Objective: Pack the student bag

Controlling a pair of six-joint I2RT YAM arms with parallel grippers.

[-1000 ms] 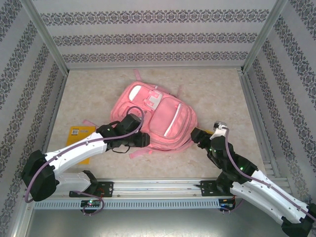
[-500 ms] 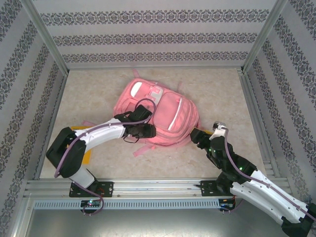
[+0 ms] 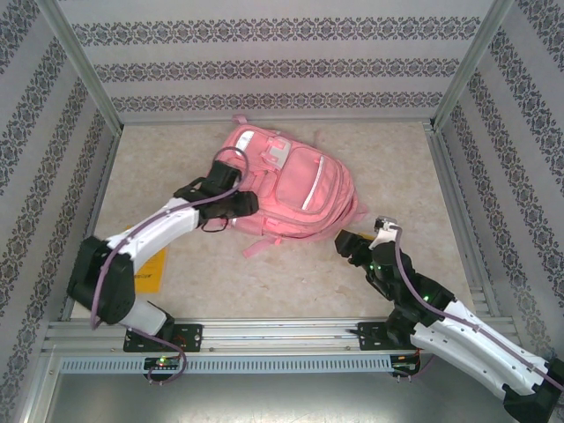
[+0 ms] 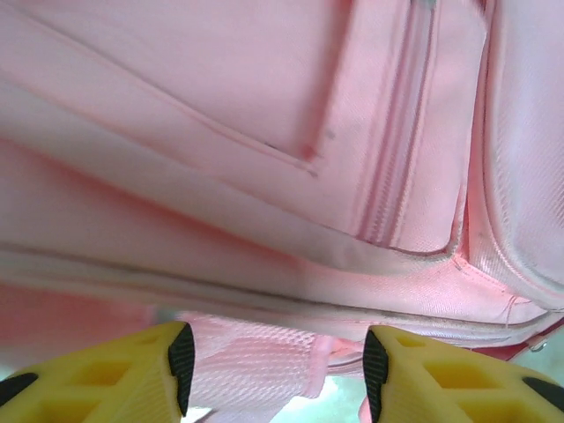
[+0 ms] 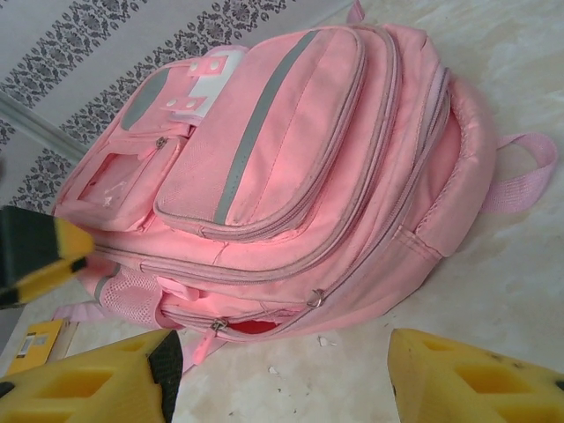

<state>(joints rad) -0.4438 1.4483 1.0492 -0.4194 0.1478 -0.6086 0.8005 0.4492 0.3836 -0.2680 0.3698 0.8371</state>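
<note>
Student bag (image 3: pixel 291 187): lies flat on the tabletop (image 3: pixel 291 282), front pockets facing up. It sits midway between the left and right edges and nearer the far edge, with its top turned toward the far-left corner.
Bag front: a pale stripe runs down the large pocket, and there is a white patch near the top.
Straps (image 3: pixel 257 248): pink; one trails off the bag toward the near edge.
Side zip: in the right wrist view, a little red shows in a gap low on the bag's side, by the zip pulls.
Left arm (image 3: pixel 150 233): reaches from the near-left corner to the bag's left side.
Left jaws: spread, with the yellow fingers (image 4: pixel 106 374) apart and close against the bag. Pink mesh fabric shows in the gap, but no pinch on it can be made out.
Right arm (image 3: pixel 441 317): reaches from the near-right corner toward the bag.
Right jaws: spread wide, fingers (image 5: pixel 97 379) with nothing between them, near the bag's near-right side but apart from it.
Yellow flat item (image 3: pixel 152 269): on the tabletop by the left edge, partly under the left arm.
</note>
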